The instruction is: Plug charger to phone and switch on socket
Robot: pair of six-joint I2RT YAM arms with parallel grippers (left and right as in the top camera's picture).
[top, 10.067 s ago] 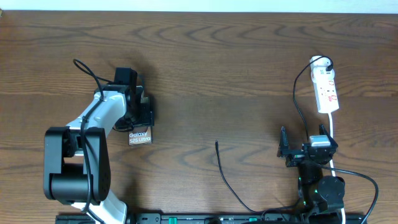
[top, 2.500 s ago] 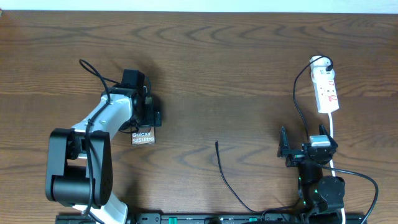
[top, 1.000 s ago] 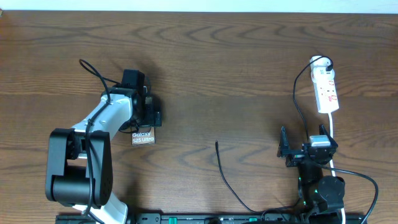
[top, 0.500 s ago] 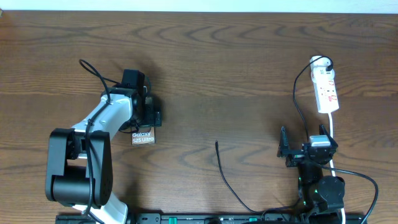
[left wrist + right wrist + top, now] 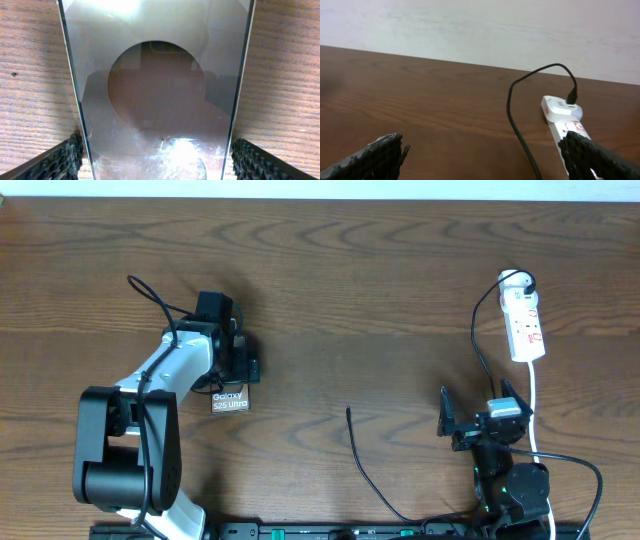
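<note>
Black charger [image 5: 352, 442] lies between phone [image 5: 155, 100] and socket [image 5: 524, 330]; left fingers [image 5: 55, 160] clasp phone; right fingers [image 5: 375, 152] spread.

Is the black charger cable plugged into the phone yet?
No, the charger has its tip lying loose on the wood, well apart from the phone.

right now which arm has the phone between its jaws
The left gripper: its jaws sit against both sides of the phone. The right gripper stands open, holding nothing.
</note>
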